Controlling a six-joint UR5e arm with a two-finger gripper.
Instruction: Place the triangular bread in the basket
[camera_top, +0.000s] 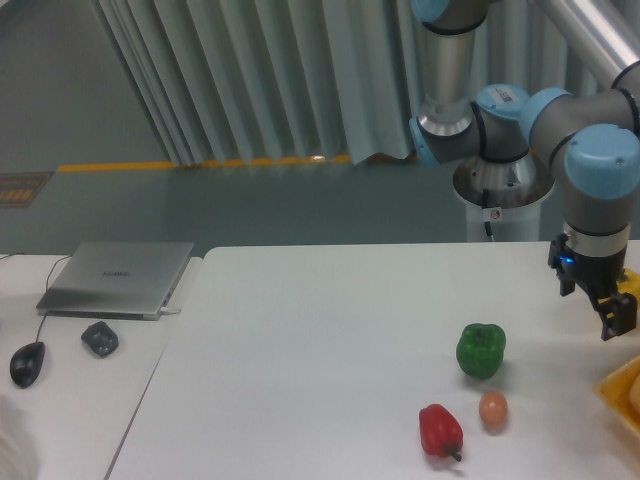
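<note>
White table (320, 340) holds green pepper (481, 349), egg (493, 410), red pepper (440, 430); fingers wide open.

Smooth, matt and glossy surfaces
The white matt table (320, 330) carries a glossy green bell pepper (481, 350), a shiny red pepper (440, 430) and a brushed-metal silver laptop (118, 277).
</note>
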